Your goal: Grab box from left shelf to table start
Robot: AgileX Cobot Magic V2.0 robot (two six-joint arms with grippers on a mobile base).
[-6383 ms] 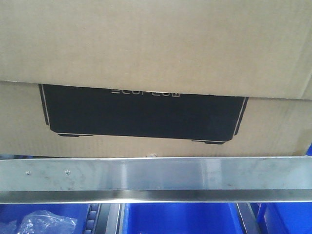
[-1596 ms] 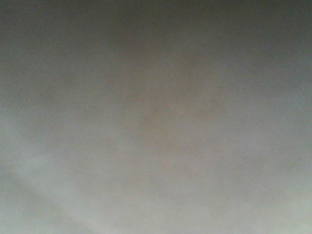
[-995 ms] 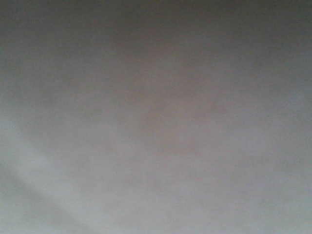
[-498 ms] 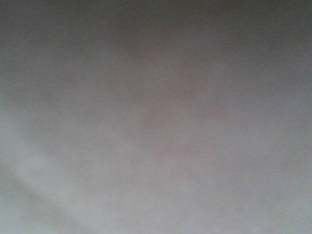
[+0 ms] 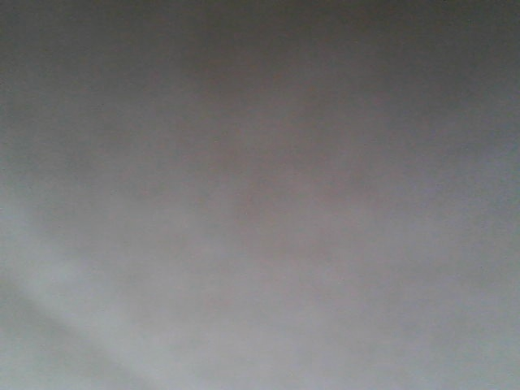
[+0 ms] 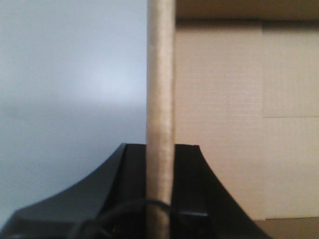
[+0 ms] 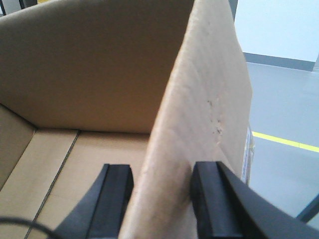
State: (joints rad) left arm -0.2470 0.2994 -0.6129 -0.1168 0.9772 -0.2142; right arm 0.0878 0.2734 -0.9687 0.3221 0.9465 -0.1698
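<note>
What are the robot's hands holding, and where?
The box. The left hand and the right hand each pinch one of its upright cardboard sides.

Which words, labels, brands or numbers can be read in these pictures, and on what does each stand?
None can be read. The front view is a blank grey blur. The box is plain cardboard where the left gripper and right gripper clamp it. The floor has a yellow line, no text.

The box (image 7: 89, 64) is a plain brown cardboard carton, open, its bare inside and floor flaps showing. One upright wall (image 6: 160, 99) sits clamped in the left gripper (image 6: 160, 164), another wall (image 7: 209, 99) in the right gripper (image 7: 162, 199).
</note>
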